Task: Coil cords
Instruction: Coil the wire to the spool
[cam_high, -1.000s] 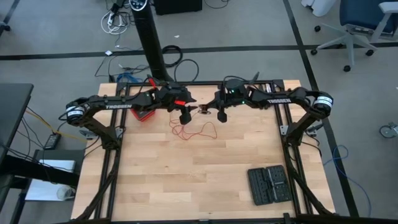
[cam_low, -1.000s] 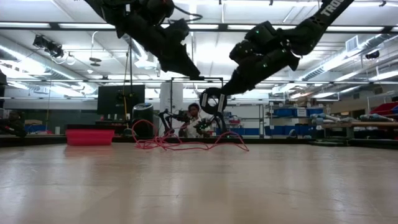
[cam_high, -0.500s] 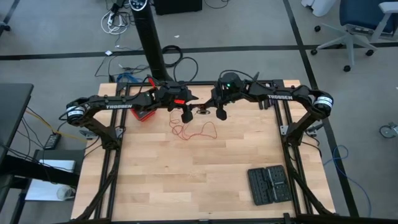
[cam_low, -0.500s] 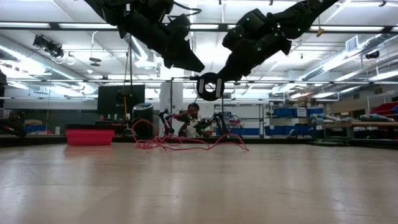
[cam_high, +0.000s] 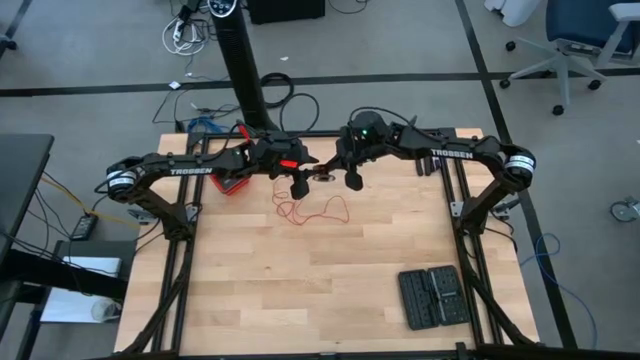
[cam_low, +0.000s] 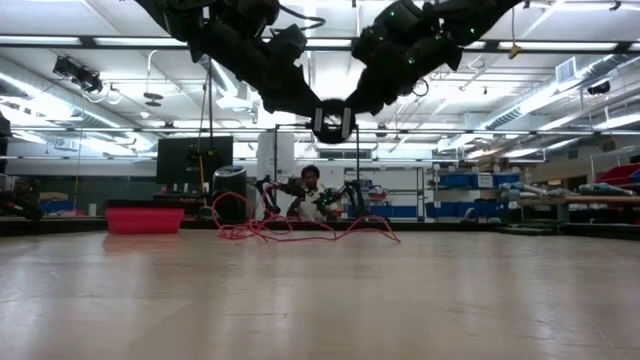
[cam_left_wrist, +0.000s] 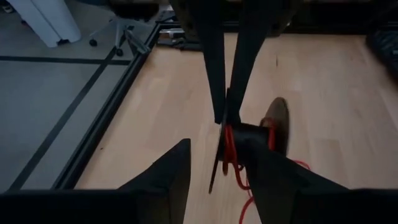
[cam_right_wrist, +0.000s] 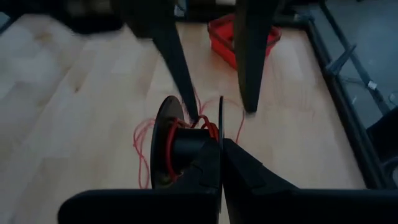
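A small black spool with red wire wound on its core hangs high above the table, between my two grippers. The rest of the thin red wire lies in loose loops on the table below it. My right gripper is shut on the spool. My left gripper is open, with one finger by the core between the two discs and the other finger outside the held disc. My right gripper pinches the rim of one spool disc between its two fingers, seen edge on. The fingers come slanting down from the table's right side. The spool is lifted clear, its axle level, and red wire trails down from it. My left gripper: I cannot tell whether its finger touches the core.
A red box stands at the table's far left, under my left arm. A black two-part tray lies at the near right. A person sits in the room beyond the far edge.
My right gripper has risen with the spool and carried it a little toward the table's left, up to my left gripper's fingertips. The spool stays in the hold. The loops on the table have kept their place.
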